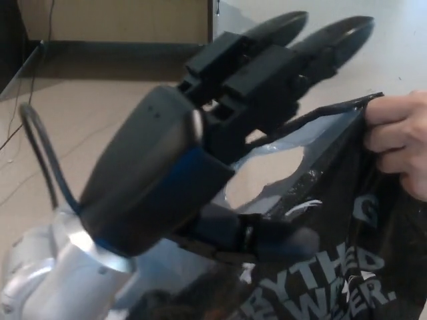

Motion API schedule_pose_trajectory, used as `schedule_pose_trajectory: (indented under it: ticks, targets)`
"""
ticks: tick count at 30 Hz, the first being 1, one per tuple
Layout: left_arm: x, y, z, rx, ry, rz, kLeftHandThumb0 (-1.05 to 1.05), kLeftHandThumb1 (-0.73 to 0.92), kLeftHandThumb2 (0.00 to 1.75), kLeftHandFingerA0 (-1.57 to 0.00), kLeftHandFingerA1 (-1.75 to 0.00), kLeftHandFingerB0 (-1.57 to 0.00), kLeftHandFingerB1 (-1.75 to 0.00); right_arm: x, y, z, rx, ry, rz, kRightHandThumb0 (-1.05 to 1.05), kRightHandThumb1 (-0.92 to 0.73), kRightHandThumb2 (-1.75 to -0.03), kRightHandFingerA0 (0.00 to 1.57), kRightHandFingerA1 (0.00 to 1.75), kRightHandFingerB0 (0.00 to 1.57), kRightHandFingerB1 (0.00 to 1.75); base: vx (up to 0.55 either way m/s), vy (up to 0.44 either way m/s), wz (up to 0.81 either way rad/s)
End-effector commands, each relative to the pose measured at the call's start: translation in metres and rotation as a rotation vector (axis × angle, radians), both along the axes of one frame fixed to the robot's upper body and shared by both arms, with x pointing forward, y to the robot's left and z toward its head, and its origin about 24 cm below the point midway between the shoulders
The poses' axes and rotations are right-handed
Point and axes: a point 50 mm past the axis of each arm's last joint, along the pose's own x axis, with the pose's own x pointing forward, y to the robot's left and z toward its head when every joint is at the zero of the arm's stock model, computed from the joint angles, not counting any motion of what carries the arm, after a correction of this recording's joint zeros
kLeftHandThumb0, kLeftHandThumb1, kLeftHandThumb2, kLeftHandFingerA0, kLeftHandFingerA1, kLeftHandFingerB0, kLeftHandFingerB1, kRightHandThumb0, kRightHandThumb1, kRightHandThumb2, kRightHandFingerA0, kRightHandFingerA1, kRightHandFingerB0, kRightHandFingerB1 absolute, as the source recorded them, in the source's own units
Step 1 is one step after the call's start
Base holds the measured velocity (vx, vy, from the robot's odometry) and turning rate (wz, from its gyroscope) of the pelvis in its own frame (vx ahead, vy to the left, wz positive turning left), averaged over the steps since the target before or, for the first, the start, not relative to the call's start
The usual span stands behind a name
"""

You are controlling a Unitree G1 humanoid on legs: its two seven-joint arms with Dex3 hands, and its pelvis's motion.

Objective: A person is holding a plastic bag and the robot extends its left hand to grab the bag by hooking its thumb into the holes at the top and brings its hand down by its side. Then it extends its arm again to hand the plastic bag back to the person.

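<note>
My left hand [220,133] fills the middle of the head view, open, its two thick fingers [313,37] stretched out above the top edge of the bag. Its thumb [267,237] lies low against the front of the black plastic bag [333,267], just below the handle hole [263,177]. Whether the thumb is inside the hole I cannot tell. The bag has white lettering and a grey inside. A person's hand [400,140] pinches the bag's top corner at the right edge. My right hand is out of view.
My silver left forearm [60,273] with a black cable [40,153] occupies the lower left. Behind lie a pale floor [87,113] and a tan wall base [113,20] at the top.
</note>
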Motion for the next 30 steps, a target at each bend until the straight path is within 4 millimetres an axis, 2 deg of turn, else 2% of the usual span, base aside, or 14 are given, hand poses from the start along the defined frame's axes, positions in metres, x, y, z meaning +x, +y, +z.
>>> schedule_pose_trajectory:
  ticks: [1, 3, 4, 6, 8, 9, 17, 20, 22, 23, 24, 25, 27, 30]
  targets:
    - [0.005, -0.018, -0.008, 0.086, -0.09, 0.339, -0.91, 0.56, 0.61, -0.04, -0.29, 0.0, -0.25, -0.002, -0.008, 0.003, -0.019, 0.004, -0.003, -0.5, -0.65, -0.59, 0.63, 0.47, 0.59, 0.4, 0.0, 0.0, 0.0]
    - [0.007, -0.021, -0.015, 0.111, -0.07, 0.378, -0.89, 0.55, 0.92, -0.08, -0.18, -0.11, -0.04, -0.005, -0.007, 0.001, -0.02, 0.012, 0.007, -0.48, -0.63, -0.6, 0.62, 0.48, 0.56, 0.41, 0.0, 0.0, 0.0]
    - [0.01, -0.024, -0.022, 0.126, -0.058, 0.403, -0.89, 0.55, 0.92, -0.08, -0.17, -0.12, -0.05, -0.005, -0.007, 0.001, -0.015, 0.011, 0.01, -0.5, -0.54, -0.92, 0.59, 0.63, 0.49, 0.56, 0.0, 0.0, 0.0]
    - [0.01, -0.025, -0.027, 0.135, -0.043, 0.42, -0.91, 0.55, 0.93, -0.08, -0.17, -0.12, -0.04, -0.005, -0.007, 0.001, -0.018, 0.01, 0.011, -0.46, -0.64, -0.59, 0.63, 0.48, 0.58, 0.42, 0.0, 0.0, 0.0]
    - [0.009, -0.026, -0.032, 0.146, -0.017, 0.426, -0.88, 0.53, 0.93, -0.08, -0.2, -0.1, -0.05, -0.003, -0.008, 0.002, -0.021, 0.012, 0.012, -0.5, -0.55, -0.92, 0.58, 0.63, 0.51, 0.57, 0.0, 0.0, 0.0]
    - [0.008, -0.026, -0.033, 0.149, -0.014, 0.424, -0.88, 0.54, 0.93, -0.08, -0.21, -0.11, -0.06, -0.003, -0.008, 0.002, -0.02, 0.016, 0.011, -0.48, -0.65, -0.6, 0.61, 0.47, 0.59, 0.41, 0.0, 0.0, 0.0]
    - [-0.01, -0.032, -0.039, 0.141, 0.004, 0.378, -0.9, 0.59, 0.59, -0.06, -0.3, 0.0, -0.26, -0.003, -0.008, 0.002, -0.007, 0.016, 0.004, -0.48, -0.64, -0.6, 0.63, 0.49, 0.6, 0.4, 0.0, 0.0, 0.0]
    - [-0.014, -0.032, -0.041, 0.145, 0.0, 0.39, -0.89, 0.59, 0.59, -0.08, -0.31, 0.0, -0.25, -0.005, -0.008, 0.001, -0.007, 0.014, 0.005, -0.46, -0.62, -0.59, 0.64, 0.49, 0.61, 0.41, 0.0, 0.0, 0.0]
    - [-0.012, -0.032, -0.044, 0.155, -0.008, 0.416, -0.8, 0.47, 0.89, -0.06, -0.31, -0.07, -0.14, -0.004, -0.007, 0.001, -0.022, 0.018, 0.006, -0.47, -0.54, -0.91, 0.58, 0.63, 0.53, 0.57, 0.0, 0.0, 0.0]
    - [-0.011, -0.032, -0.045, 0.164, -0.011, 0.435, -0.89, 0.58, 0.61, -0.04, -0.29, 0.0, -0.25, -0.004, -0.007, 0.001, -0.026, 0.022, 0.01, -0.45, -0.63, -0.59, 0.65, 0.49, 0.61, 0.41, 0.0, 0.0, 0.0]
    - [-0.008, -0.031, -0.047, 0.183, -0.028, 0.476, -0.82, 0.48, 0.91, -0.05, -0.27, -0.05, -0.14, -0.004, -0.007, 0.0, -0.021, 0.028, 0.012, -0.46, -0.63, -0.59, 0.65, 0.49, 0.61, 0.41, 0.0, 0.0, 0.0]
    - [-0.006, -0.031, -0.048, 0.185, -0.032, 0.488, -0.84, 0.5, 0.91, -0.07, -0.2, -0.1, -0.1, -0.004, -0.007, 0.0, -0.022, 0.03, 0.014, -0.5, -0.54, -0.92, 0.59, 0.64, 0.51, 0.57, 0.0, 0.0, 0.0]
    - [0.0, -0.028, -0.051, 0.165, -0.043, 0.52, -0.72, 0.42, 0.84, -0.03, -0.17, -0.04, -0.13, -0.005, -0.008, 0.0, -0.021, 0.033, 0.016, -0.47, -0.64, -0.6, 0.62, 0.48, 0.61, 0.41, 0.0, 0.0, 0.0]
    - [0.014, -0.022, -0.05, 0.129, -0.123, 0.615, -0.63, 0.38, 0.79, 0.0, -0.13, -0.03, -0.17, -0.006, -0.008, -0.001, -0.01, 0.036, 0.014, -0.47, -0.63, -0.6, 0.57, 0.46, 0.6, 0.42, 0.0, 0.0, 0.0]
